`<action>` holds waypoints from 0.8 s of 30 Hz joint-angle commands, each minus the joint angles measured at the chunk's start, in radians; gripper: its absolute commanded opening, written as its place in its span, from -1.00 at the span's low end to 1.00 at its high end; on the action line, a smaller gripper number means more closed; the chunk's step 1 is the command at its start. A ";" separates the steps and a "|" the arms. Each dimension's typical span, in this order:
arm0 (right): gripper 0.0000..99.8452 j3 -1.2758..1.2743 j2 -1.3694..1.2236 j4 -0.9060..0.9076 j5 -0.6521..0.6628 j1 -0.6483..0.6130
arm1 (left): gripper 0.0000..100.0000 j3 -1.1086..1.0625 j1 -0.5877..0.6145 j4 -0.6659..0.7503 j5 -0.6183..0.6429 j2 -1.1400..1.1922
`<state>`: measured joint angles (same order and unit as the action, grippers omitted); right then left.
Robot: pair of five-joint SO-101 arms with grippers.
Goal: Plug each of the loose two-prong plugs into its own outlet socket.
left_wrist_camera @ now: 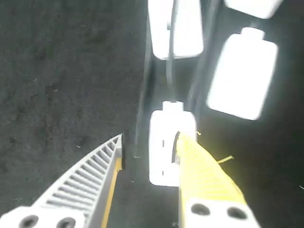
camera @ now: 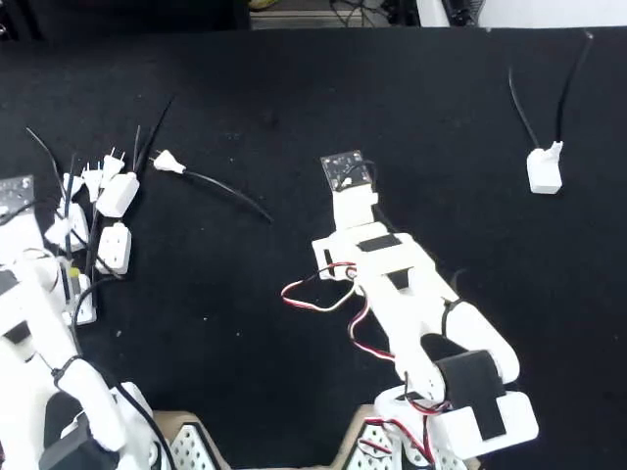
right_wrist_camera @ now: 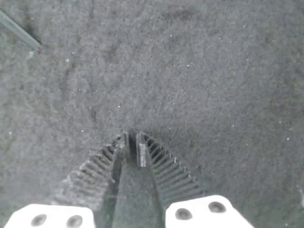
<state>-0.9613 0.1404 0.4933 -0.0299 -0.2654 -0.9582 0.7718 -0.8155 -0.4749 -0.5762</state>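
Left fingers (left_wrist_camera: 204,166) spread apart; white outlet socket (left_wrist_camera: 161,137) between their tips, nearer the yellow one. Right fingers (right_wrist_camera: 164,166) pressed together, empty, above table (right_wrist_camera: 213,71). Loose plug (camera: 167,162) well apart from both.

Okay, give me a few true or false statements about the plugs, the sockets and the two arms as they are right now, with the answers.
1. The right arm's jaws are shut over bare black cloth. True.
2. The left arm's jaws are shut. False: they stand open at a white socket block.
3. A loose two-prong plug lies on the cloth beside the cluster of white blocks. True.
4. The right arm's jaws hold a plug. False: they hold nothing.
5. The white block at the far right has no cable. False: black cables run to it.
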 commanded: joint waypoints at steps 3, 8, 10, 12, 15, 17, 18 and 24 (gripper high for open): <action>-0.95 0.002 0.041 -0.025 -0.008 -0.002 | -0.62 -0.096 0.012 0.103 -0.008 -0.008; -0.95 0.002 0.041 -0.025 -0.008 -0.002 | -0.62 -0.168 0.010 0.155 -0.005 -0.009; -0.95 0.002 0.041 -0.025 -0.008 -0.002 | -0.62 -0.170 0.012 0.157 -0.005 -0.017; -0.95 0.002 0.041 -0.025 -0.008 -0.002 | -0.62 -0.140 0.015 0.140 -0.005 -0.020; -0.95 0.002 0.041 -0.025 -0.008 -0.003 | -0.62 -0.054 0.019 0.032 -0.005 -0.020; -0.95 0.002 0.041 -0.025 -0.008 -0.003 | -0.62 0.018 0.016 -0.091 -0.005 -0.018; -0.95 0.002 0.041 -0.025 -0.008 -0.003 | -0.62 0.054 0.010 -0.155 -0.005 -0.011; -0.95 0.002 0.041 -0.025 -0.008 -0.005 | -0.62 0.053 -0.050 -0.204 -0.003 -0.008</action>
<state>-0.9613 0.1404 0.4933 -0.0299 -0.2654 -0.9413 0.7534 -1.0242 -0.4718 -0.5777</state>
